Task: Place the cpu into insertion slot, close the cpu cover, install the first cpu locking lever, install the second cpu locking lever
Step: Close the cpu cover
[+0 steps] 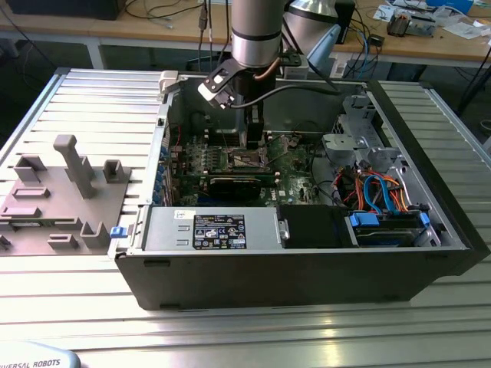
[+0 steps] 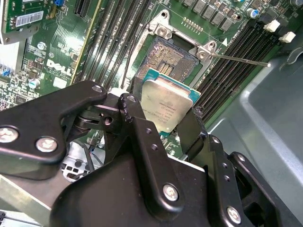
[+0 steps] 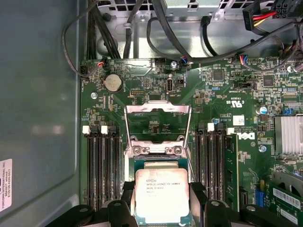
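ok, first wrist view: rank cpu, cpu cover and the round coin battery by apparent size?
1. cpu cover and cpu: look about alike; the cpu is nearer the camera, so not ranked.
2. coin battery: clearly smallest.

In the second wrist view we see that the gripper [image 2: 164, 109] is made of matte black metal. Its links [image 2: 154, 156] are flat bars with rounded ends, one laid over another, and each has small round holes. Silver cross-head screws [image 2: 171, 191] sit at the joints behind the fingers [image 2: 190, 132], which are narrow and black. In the exterior view the arm [image 1: 256, 31] above the gripper is a round silver-grey tube with a darker ring at its lower end. Just above the gripper a white block [image 1: 218, 86] is fixed at one side. A black cable [image 1: 307, 87] curves away from the other side.
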Controlling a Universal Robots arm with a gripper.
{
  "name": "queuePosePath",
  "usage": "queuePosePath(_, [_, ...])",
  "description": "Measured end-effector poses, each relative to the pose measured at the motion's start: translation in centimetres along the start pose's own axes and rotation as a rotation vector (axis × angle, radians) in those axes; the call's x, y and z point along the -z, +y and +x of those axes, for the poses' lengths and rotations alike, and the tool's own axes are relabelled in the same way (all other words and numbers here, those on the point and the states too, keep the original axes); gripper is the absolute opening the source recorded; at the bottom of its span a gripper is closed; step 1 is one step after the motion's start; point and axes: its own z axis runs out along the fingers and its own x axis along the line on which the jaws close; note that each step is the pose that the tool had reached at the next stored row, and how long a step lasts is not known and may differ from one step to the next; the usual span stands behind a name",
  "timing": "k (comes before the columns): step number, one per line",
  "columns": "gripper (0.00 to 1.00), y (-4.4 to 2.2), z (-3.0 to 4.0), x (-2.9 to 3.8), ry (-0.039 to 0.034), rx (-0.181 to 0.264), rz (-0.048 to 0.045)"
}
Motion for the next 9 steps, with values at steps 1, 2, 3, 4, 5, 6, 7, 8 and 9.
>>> queuePosePath(1, [0.54, 0.00, 0.01, -0.02, -0.0001, 0.000, 0.0000])
queuePosePath(2, [0.54, 0.00, 0.02, -0.05, 0.0000, 0.000, 0.0000])
queuePosePath(3, [0.54, 0.00, 0.03, -0.07, 0.0000, 0.000, 0.0000])
queuePosePath(4, [0.54, -0.01, 0.06, -0.12, 0.0000, 0.000, 0.0000])
queuePosePath(5, [0.54, -0.01, 0.08, -0.17, -0.0001, 0.000, 0.0000])
queuePosePath(6, [0.54, -0.01, 0.10, -0.22, 0.0000, 0.000, 0.0000])
queuePosePath(7, [0.54, -0.02, 0.14, -0.28, 0.0000, 0.000, -0.0001])
queuePosePath(8, [0.54, -0.02, 0.18, -0.34, 0.0001, 0.000, -0.0001])
queuePosePath(9, [0.54, -0.02, 0.21, -0.37, 0.0000, 0.000, 0.0000])
